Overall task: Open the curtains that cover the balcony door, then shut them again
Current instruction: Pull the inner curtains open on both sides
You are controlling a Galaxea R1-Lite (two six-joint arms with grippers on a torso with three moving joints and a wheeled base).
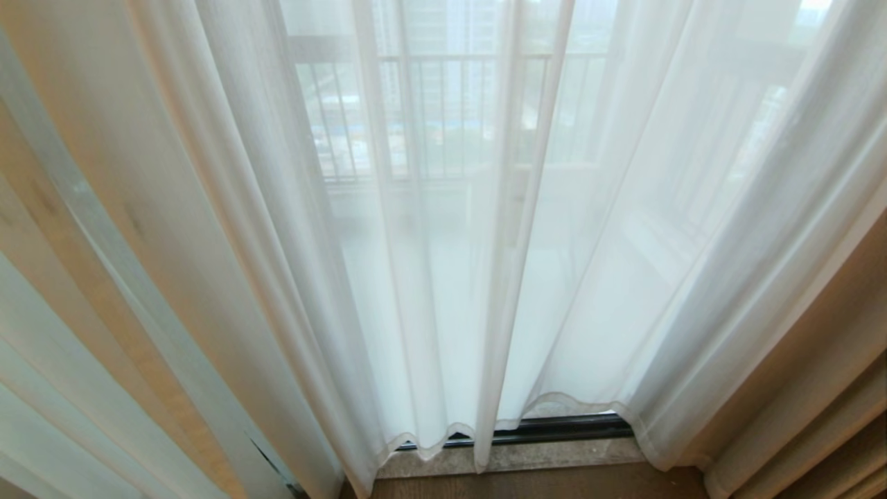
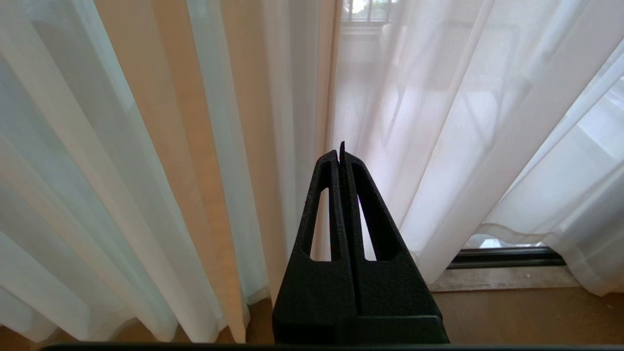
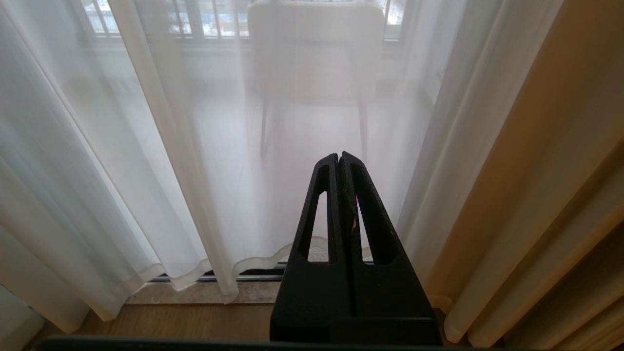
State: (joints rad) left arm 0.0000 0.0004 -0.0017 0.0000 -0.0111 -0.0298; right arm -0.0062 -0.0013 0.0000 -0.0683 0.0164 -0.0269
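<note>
The tan drapes hang on the far left in the head view. Thin white cloth lies over them there.

Next come the curtains. They are white and you can see through them. They hang shut all the way across the balcony door. Two panels meet near the middle, and their wavy bottom edges hang just above the floor. Only the dark bottom track of the door peeks out under the hems, with a pale stone sill in front of it and the brown wood floor after that. Through the cloth, the dark bars of the balcony railing show faintly, with tall buildings far behind.

On the far right hangs another tan drape, beside the edge of the white curtains.

No arm shows in the head view. In the left wrist view, the left claw is black, pressed shut and holding nothing. It points at the curtains where the white cloth meets the tan drape, but does not touch them. In the right wrist view, the right claw is also shut tight and empty. It points at the curtains, and a chair shows dimly behind the cloth.
</note>
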